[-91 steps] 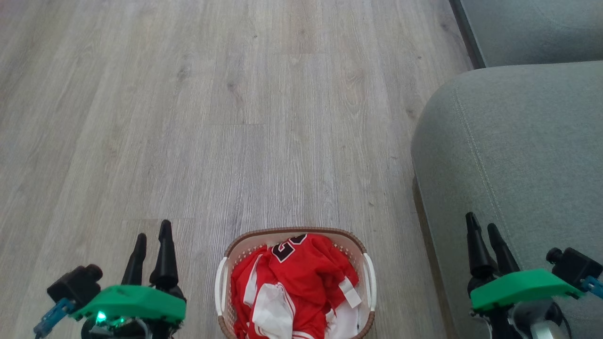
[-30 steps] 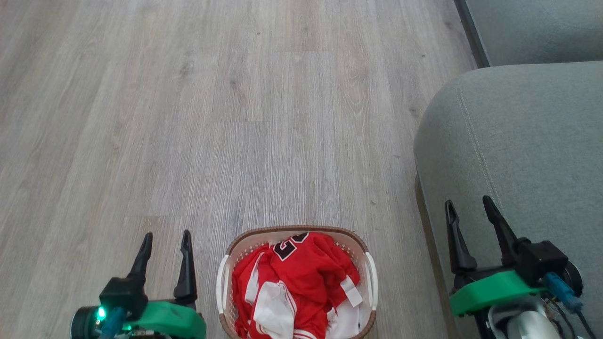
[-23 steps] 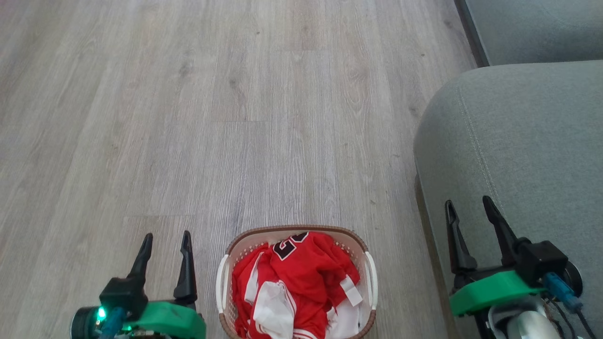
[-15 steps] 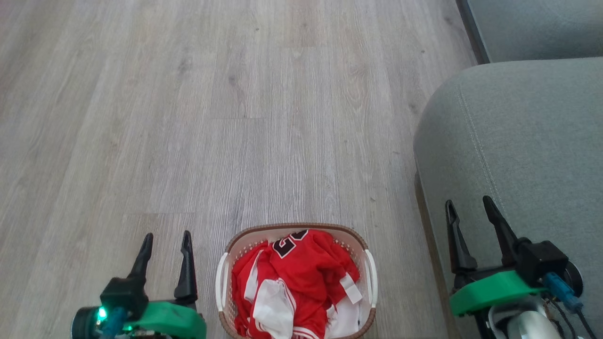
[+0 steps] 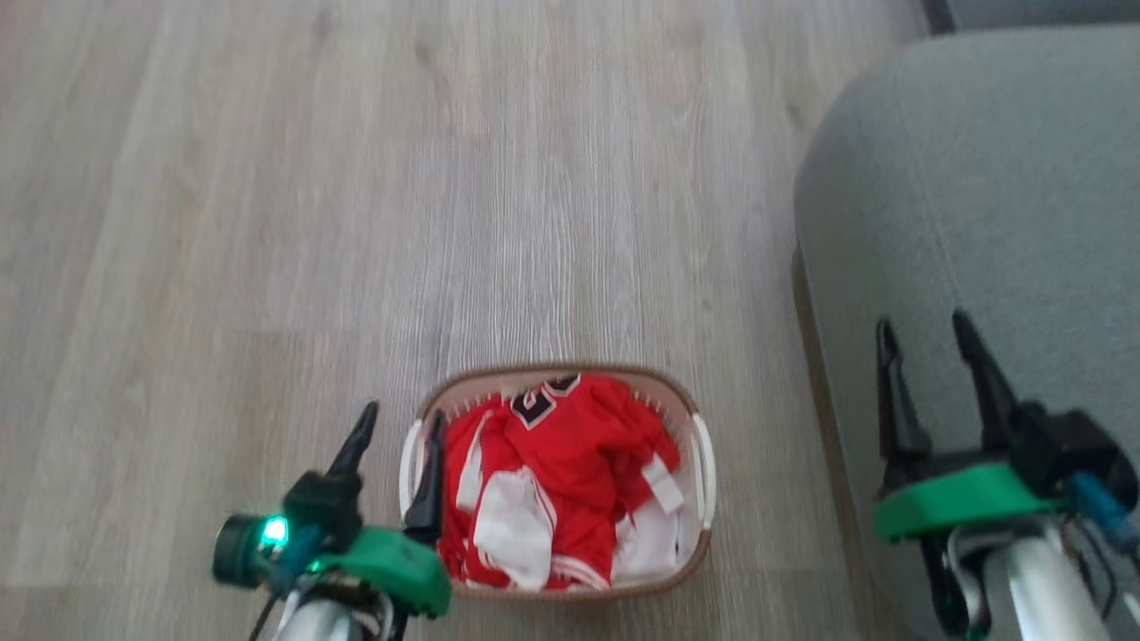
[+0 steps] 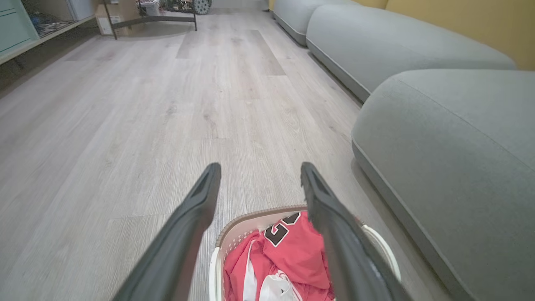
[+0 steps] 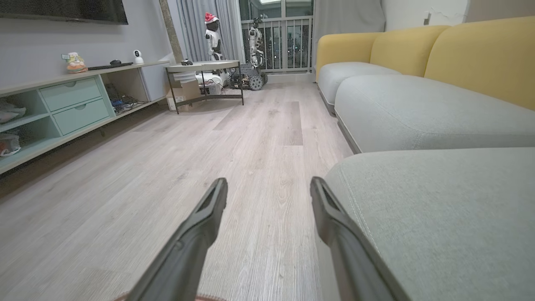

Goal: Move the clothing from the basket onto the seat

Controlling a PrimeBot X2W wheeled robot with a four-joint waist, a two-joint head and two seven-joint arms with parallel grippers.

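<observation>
The basket (image 5: pixel 623 369) stands on the wood floor near my base, with the red and white clothing (image 5: pixel 570 463) crumpled inside and black numerals showing at its far end. My left gripper (image 5: pixel 403 414) is open at the basket's left rim, one finger over the edge. In the left wrist view the left gripper (image 6: pixel 261 167) is empty above the basket (image 6: pixel 250 217) and the clothing (image 6: pixel 292 246). My right gripper (image 5: pixel 922 320) is open and empty over the front of the grey-green seat (image 5: pixel 980 178). The right wrist view shows the right gripper (image 7: pixel 268 182) beside the seat (image 7: pixel 439 200).
More grey sofa cushions (image 7: pixel 418 108) with yellow backs (image 7: pixel 480 54) run along the right. A low cabinet with drawers (image 7: pixel 71 104) lines the left wall, and a small table (image 7: pixel 205 67) stands at the far end. Open wood floor (image 5: pixel 267 178) lies ahead and to the left.
The head view has shifted, so the basket sits higher in the picture. My left gripper has moved right, up to the basket's left rim. Both grippers stay open.
</observation>
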